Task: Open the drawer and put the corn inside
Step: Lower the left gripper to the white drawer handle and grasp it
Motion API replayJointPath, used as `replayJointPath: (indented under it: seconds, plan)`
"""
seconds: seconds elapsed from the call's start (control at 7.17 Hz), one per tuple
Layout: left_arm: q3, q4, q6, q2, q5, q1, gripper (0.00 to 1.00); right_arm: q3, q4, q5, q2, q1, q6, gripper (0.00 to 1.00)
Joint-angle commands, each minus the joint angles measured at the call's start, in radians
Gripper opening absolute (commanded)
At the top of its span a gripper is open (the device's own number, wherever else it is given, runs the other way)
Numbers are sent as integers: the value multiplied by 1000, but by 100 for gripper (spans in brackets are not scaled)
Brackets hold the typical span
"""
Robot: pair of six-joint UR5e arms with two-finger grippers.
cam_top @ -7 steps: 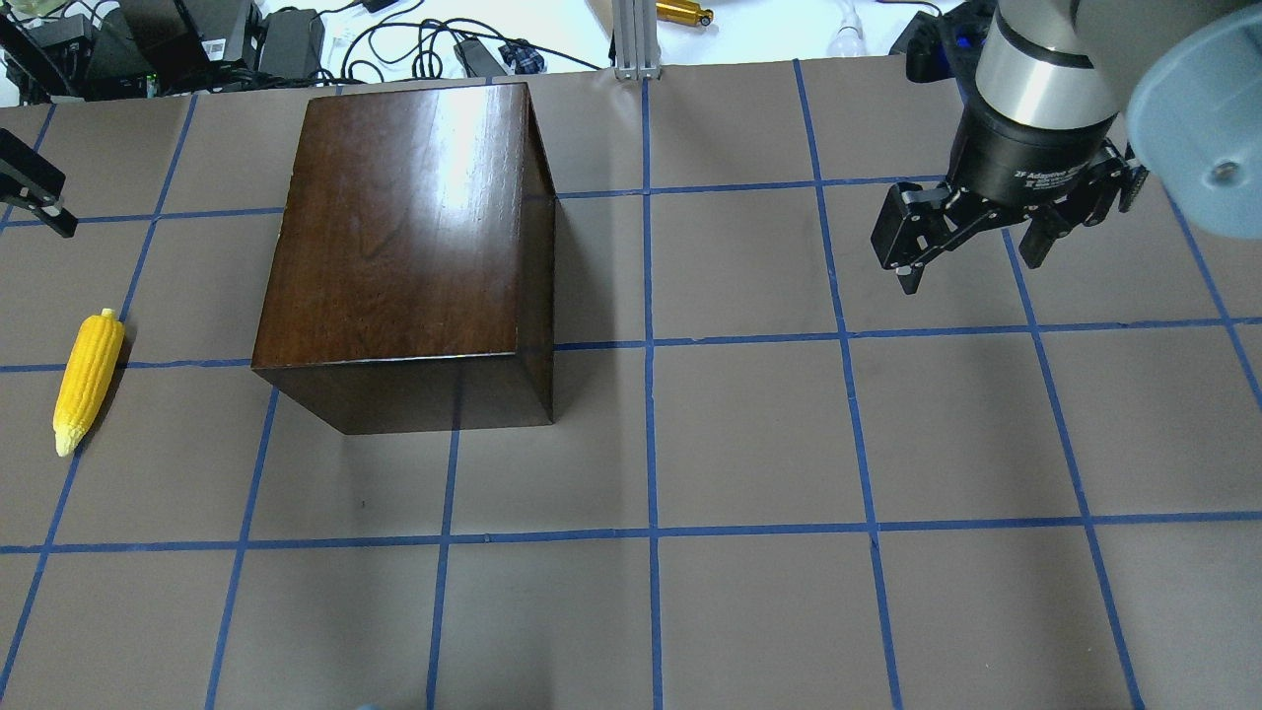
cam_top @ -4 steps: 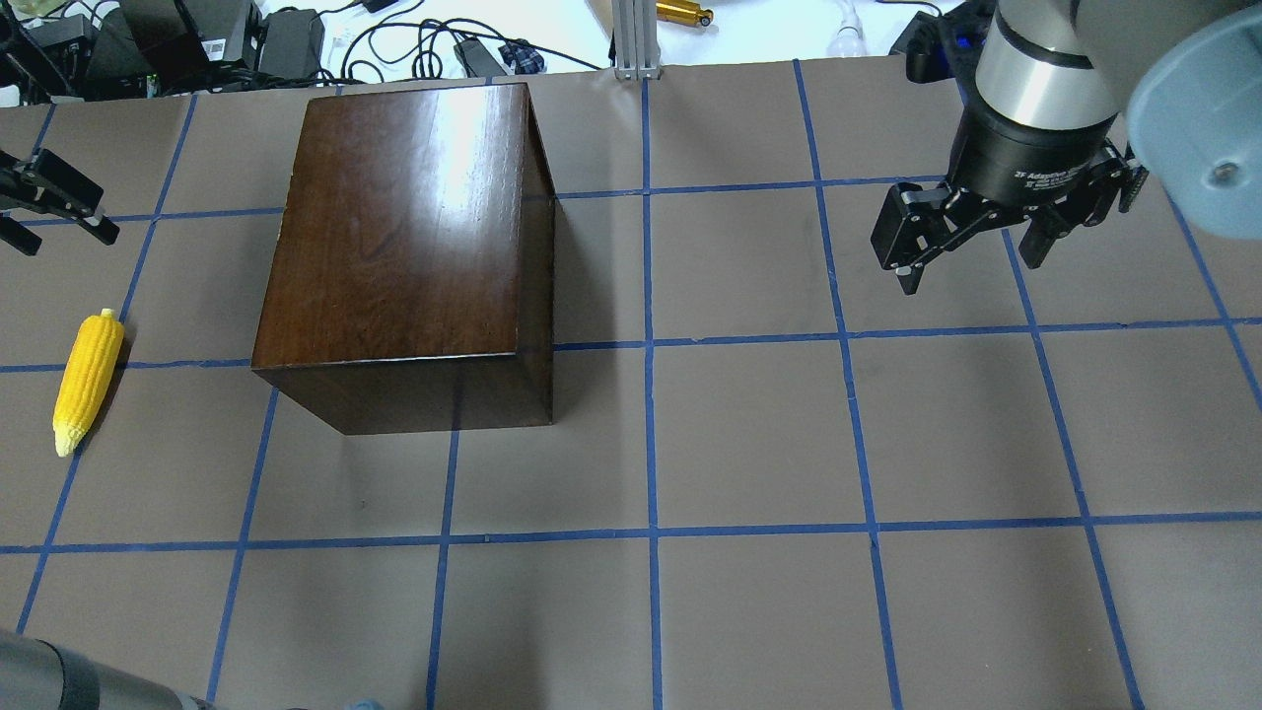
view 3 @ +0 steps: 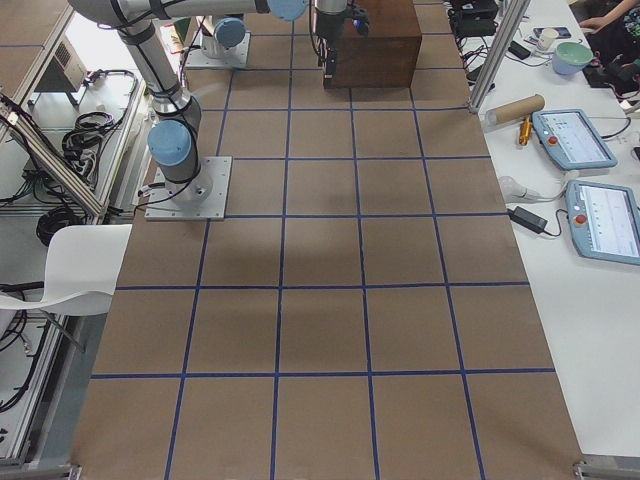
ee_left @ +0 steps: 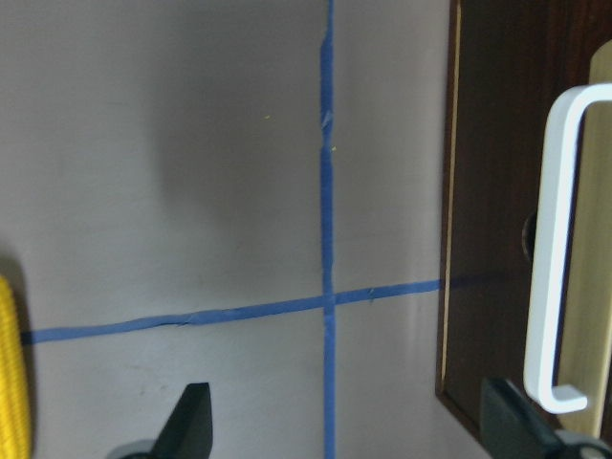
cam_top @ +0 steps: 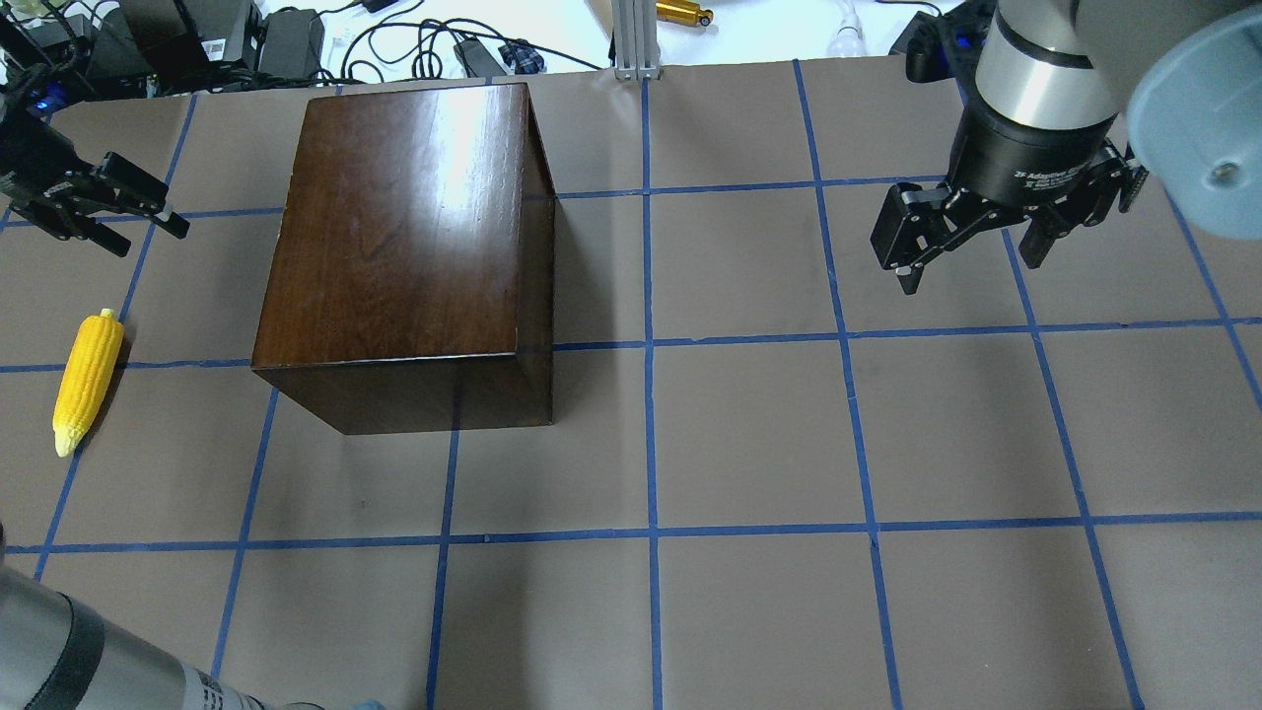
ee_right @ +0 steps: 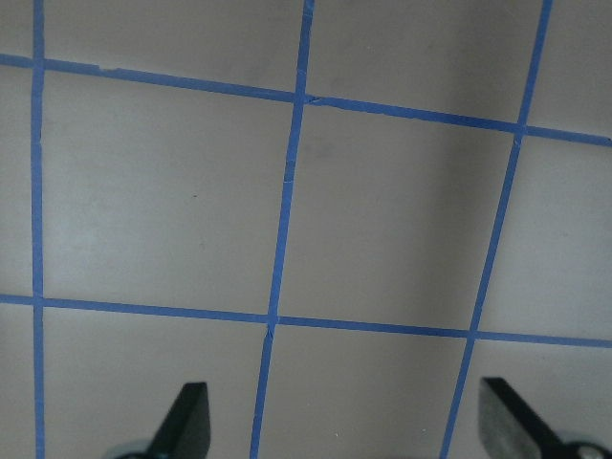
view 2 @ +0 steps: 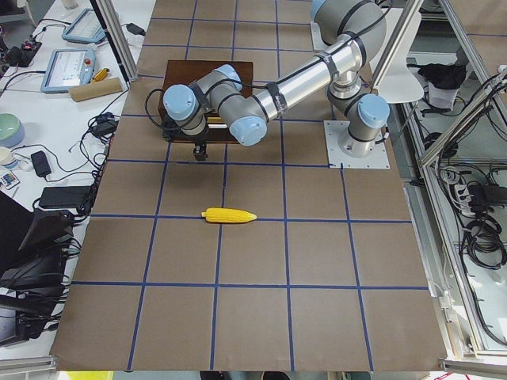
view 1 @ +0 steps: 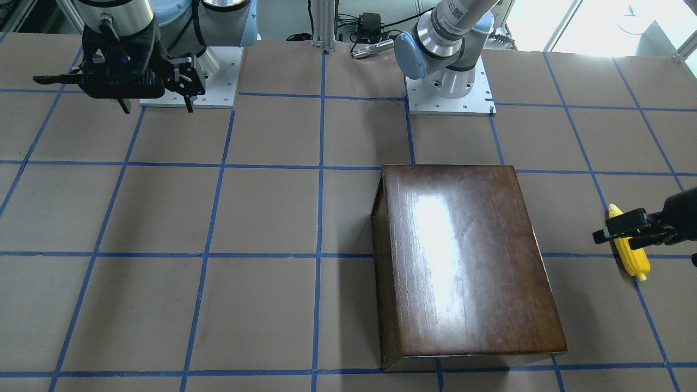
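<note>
The glossy dark-brown box [cam_top: 404, 227] stands left of the table's middle and also shows in the front view [view 1: 468, 261]. Its drawer is shut. The left wrist view shows the dark front panel [ee_left: 488, 239] with a pale bar pull [ee_left: 553, 239], on the box's left side. The yellow corn [cam_top: 87, 380] lies on the table left of the box, apart from it [view 1: 631, 256] [view 2: 228, 215]. My left gripper [cam_top: 153, 240] is open and empty, above the table between corn and box [ee_left: 354, 430]. My right gripper [cam_top: 971, 274] is open and empty at the far right [view 1: 158, 109].
Brown paper with a blue tape grid [cam_top: 651, 532] covers the table. Cables, power bricks and a metal post [cam_top: 631, 39] lie beyond the far edge. The left arm's forearm [cam_top: 59, 651] crosses the near left corner.
My left gripper has moved in from the left edge toward the box's left side, and its forearm has come into the lower left corner. The right arm, box and corn have not moved.
</note>
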State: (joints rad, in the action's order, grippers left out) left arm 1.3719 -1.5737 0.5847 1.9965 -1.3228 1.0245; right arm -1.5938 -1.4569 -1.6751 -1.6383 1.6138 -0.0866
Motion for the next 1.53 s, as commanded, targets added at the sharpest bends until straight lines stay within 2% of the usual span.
replayJointPath:
  seconds: [0.0,0.56,1.4]
  plan:
    - [1,1,-37,22,43,63,100,0,1,0,0,0,-1,100]
    - [10,7,-68,57,45,118,100,0,0,0,0,0,1,100]
    - [4,29,-54,108,45,112,100,0,0,0,0,0,-1,100]
